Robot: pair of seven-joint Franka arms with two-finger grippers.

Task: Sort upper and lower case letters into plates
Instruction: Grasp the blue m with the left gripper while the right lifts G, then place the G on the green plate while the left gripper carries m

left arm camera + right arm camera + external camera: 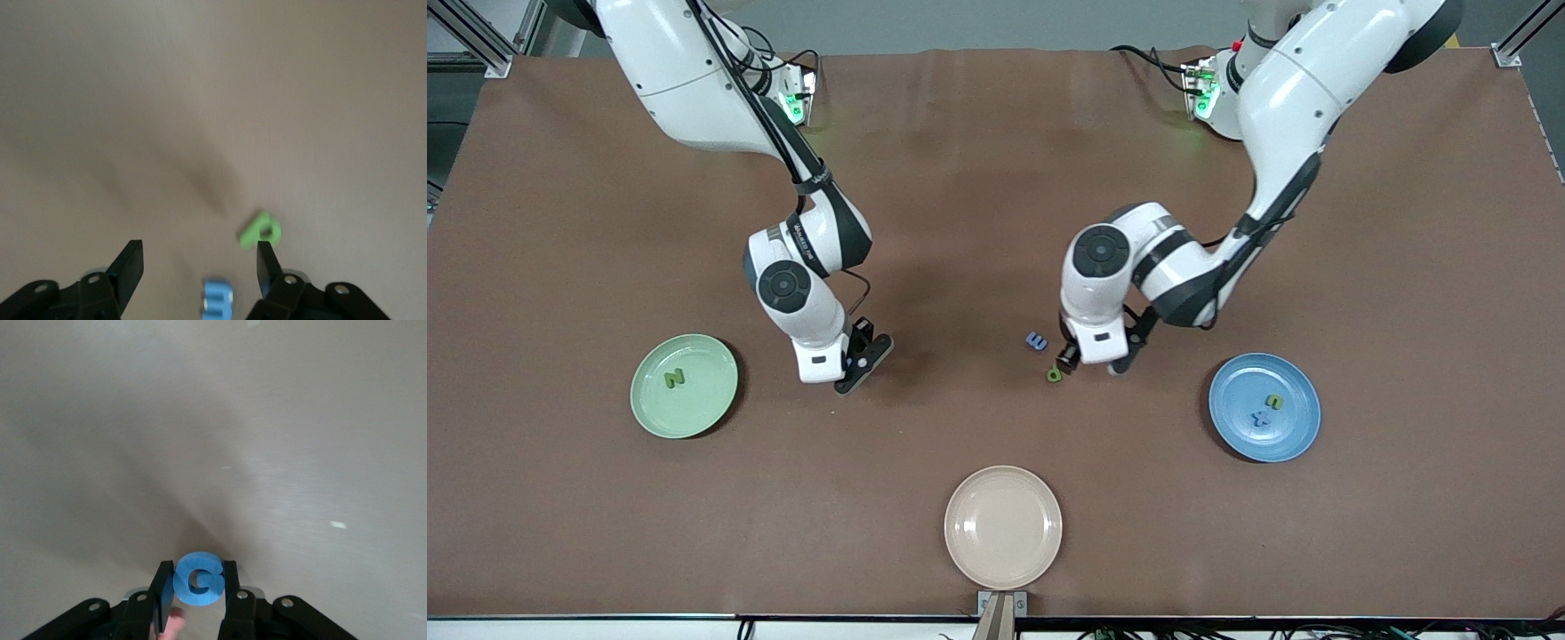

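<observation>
The mint green plate (694, 409) lies toward the right arm's end and holds a green letter N (673, 379). The blue plate (1294, 427) lies toward the left arm's end and holds a small green letter (1274, 402) and a blue letter x (1260, 419). My right gripper (864, 360) (198, 570) is shut on a blue letter G (198, 580), beside the green plate. My left gripper (1092, 363) (199, 252) is open well above the table. A green letter (1055, 375) (261, 229) lies by one fingertip, and a blue letter (1036, 340) (217, 298) lies between its jaws.
A cream-beige plate (1003, 526) with nothing on it sits near the table's front edge in the middle. The brown table top (996, 178) is bare between the arms' bases.
</observation>
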